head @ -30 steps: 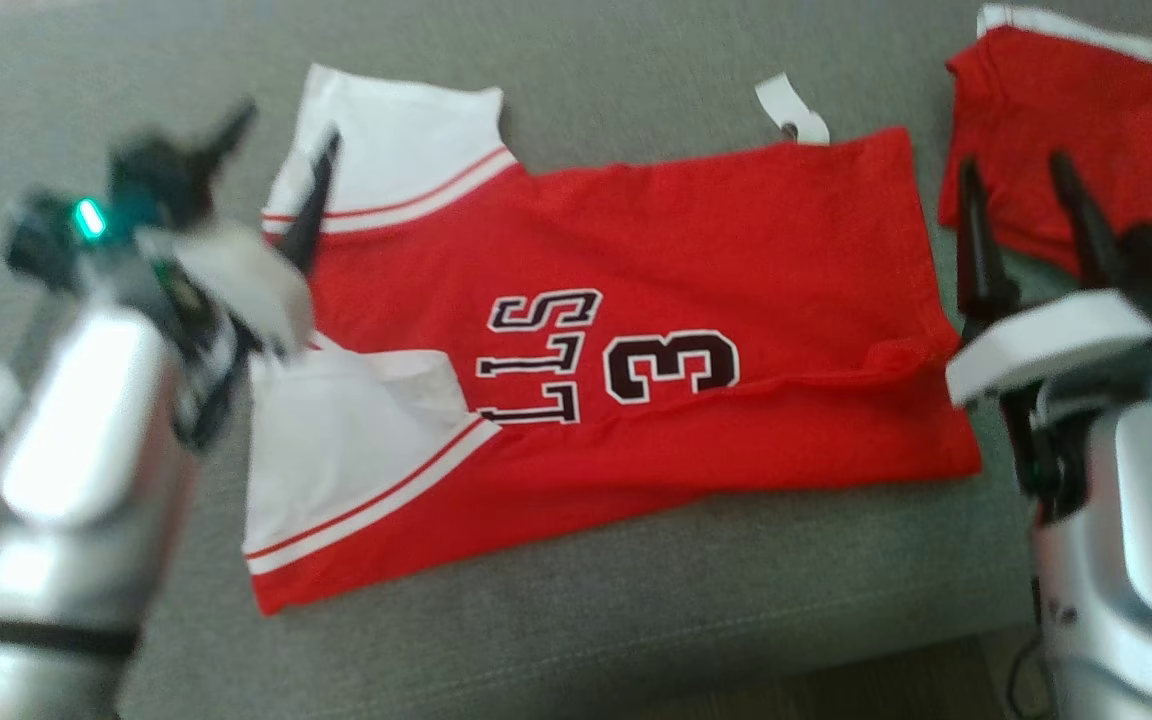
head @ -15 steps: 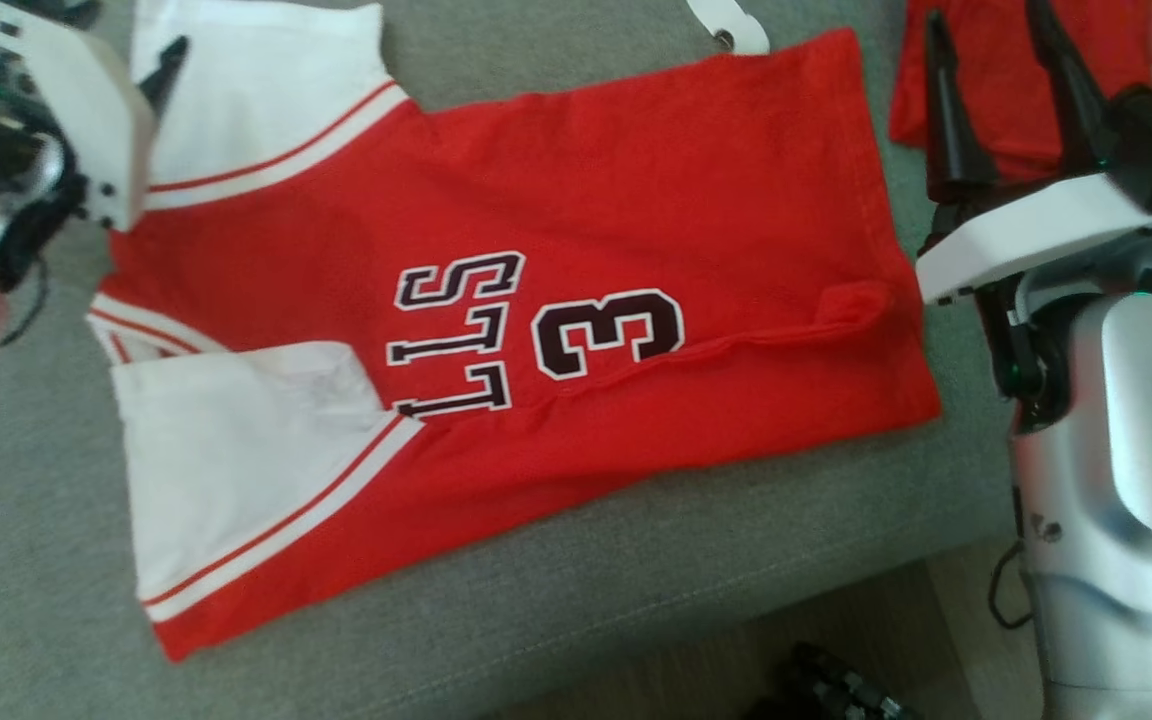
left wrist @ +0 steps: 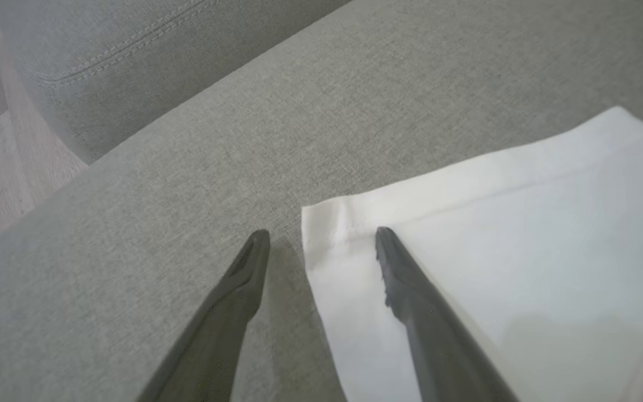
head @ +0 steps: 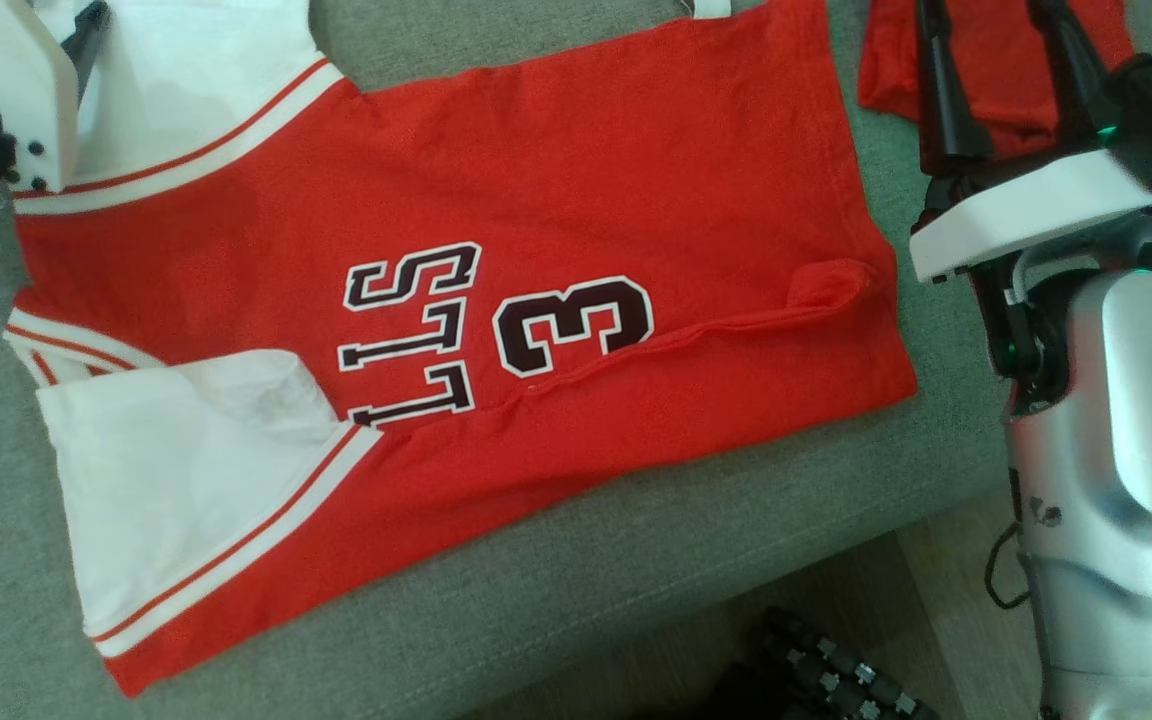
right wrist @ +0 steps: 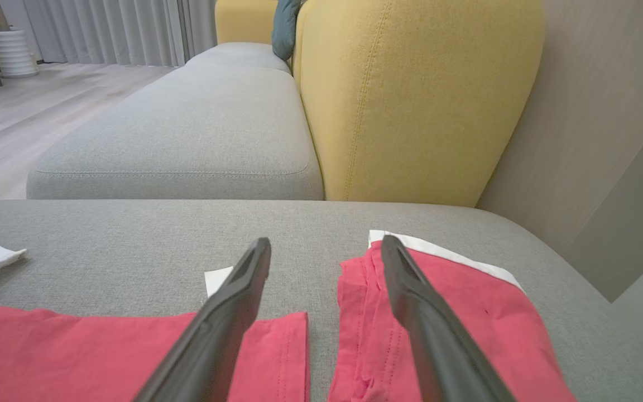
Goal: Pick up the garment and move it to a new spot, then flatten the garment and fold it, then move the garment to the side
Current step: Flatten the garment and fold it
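Observation:
The garment (head: 556, 180) is a red jersey with white sleeves and black "LLS 3" lettering, spread flat on the grey sofa cushion (head: 636, 560). A raised crease runs along its lower half. My left gripper (left wrist: 321, 237) is open at the corner of the upper white sleeve (left wrist: 494, 223); one finger (left wrist: 411, 290) lies over the sleeve, the other over bare cushion. In the head view its finger (head: 91, 30) shows at the top left. My right gripper (right wrist: 326, 244) hangs open above the gap between the jersey's hem (right wrist: 132, 357) and a second folded red garment (right wrist: 455, 324), holding nothing.
The folded red garment (head: 996, 110) with a white band lies at the far right of the cushion. A white paper tag (right wrist: 215, 279) sticks out past the jersey's far side edge, near the hem. A yellow backrest (right wrist: 411, 95) stands behind. The cushion's front edge meets wood floor (head: 936, 600) beside my dark base (head: 826, 670).
The whole head picture has shifted up and left, so the camera moved; the floor and my base now show at the bottom. Both grippers stay open and the jersey lies as before.

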Motion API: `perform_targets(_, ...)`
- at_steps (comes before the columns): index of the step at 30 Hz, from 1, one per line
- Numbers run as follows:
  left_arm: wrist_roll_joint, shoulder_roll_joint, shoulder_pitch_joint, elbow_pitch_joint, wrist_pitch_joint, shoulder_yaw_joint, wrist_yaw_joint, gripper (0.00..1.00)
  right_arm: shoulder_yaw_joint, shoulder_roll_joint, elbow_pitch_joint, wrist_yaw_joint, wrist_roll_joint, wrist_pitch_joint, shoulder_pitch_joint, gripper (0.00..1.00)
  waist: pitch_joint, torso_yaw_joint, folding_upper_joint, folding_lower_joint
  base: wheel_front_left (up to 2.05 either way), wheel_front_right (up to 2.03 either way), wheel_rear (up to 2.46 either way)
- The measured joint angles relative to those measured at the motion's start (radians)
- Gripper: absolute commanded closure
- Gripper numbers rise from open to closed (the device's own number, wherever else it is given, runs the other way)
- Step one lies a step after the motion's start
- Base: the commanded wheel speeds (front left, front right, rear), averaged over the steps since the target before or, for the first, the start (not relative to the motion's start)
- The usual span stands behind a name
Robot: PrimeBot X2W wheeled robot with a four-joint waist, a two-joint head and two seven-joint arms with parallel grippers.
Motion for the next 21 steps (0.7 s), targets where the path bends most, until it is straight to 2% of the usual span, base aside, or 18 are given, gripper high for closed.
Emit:
perform_targets(4, -0.031, 0.001, -0.033, 0.015, -0.005, -0.029, 0.0, 0.0, -0.004, 0.0, -0.003, 0.0, 0.0, 0.0, -0.001, 0.0, 0.011, -0.006, 0.0, 0.0, 0.0, 0.0, 0.0)
perform_targets(5, -0.049, -0.002, -0.042, 0.025, -0.004, -0.041, 0.0, 0.82, -0.008, 0.0, -0.004, 0.0, 0.0, 0.0, -0.001, 0.0, 0.013, -0.005, 0.0, 0.0001, 0.0, 0.0, 0.0)
perform_targets(6, -0.063, -0.003, -0.043, 0.029, -0.004, -0.048, 0.0, 1.0, -0.01, 0.0, -0.004, 0.0, 0.0, 0.0, -0.001, 0.0, 0.013, -0.003, 0.0, 0.0, 0.0, 0.0, 0.0)
perform_targets(10, -0.103, -0.029, -0.044, 0.038, -0.03, -0.057, 0.0, 1.0, -0.035, 0.0, 0.004, 0.0, 0.009, 0.013, -0.001, 0.0, 0.009, 0.017, 0.0, 0.0001, 0.0, 0.0, 0.0)
perform_targets(17, -0.103, -0.068, -0.044, 0.043, -0.191, -0.057, 0.0, 1.0, -0.066, -0.002, 0.09, 0.0, 0.023, 0.061, -0.004, 0.0, -0.02, 0.084, 0.0, 0.0, 0.0, 0.0, 0.0)
perform_targets(21, -0.103, -0.089, -0.041, 0.029, -0.249, -0.061, 0.0, 1.0, -0.068, -0.011, 0.177, 0.0, 0.09, 0.107, -0.035, 0.0, -0.038, 0.137, 0.0, 0.0, 0.0, 0.0, 0.0)
